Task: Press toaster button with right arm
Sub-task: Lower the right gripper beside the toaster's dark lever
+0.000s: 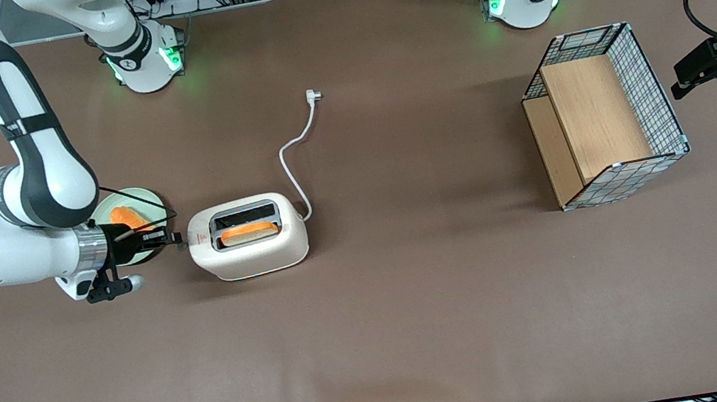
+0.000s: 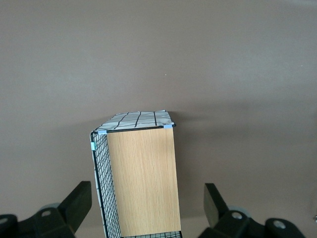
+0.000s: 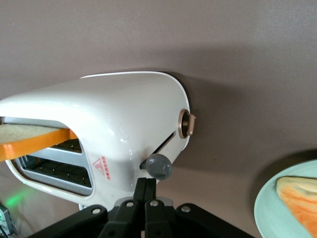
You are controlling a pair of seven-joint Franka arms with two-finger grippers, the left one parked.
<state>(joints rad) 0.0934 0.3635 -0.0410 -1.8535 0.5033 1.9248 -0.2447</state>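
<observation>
A cream-white toaster (image 1: 247, 236) with a red triangle mark (image 3: 101, 167) and grey toaster button (image 3: 157, 166) is being shown on a brown bench (image 1: 418, 306). Orange-edged toast (image 1: 249, 232) is being seen in it. The black gripper (image 1: 174, 239) is being held just beside it, over a pale green plate (image 1: 149, 198).

a pale green plate (image 1: 151, 199) with an orange bread slice (image 1: 129, 216) lies toward the working arm's end. a wire basket (image 1: 651, 84) lined with wooden panels (image 1: 594, 118) stands toward the parked arm's end on the brown table (image 1: 418, 306).
</observation>
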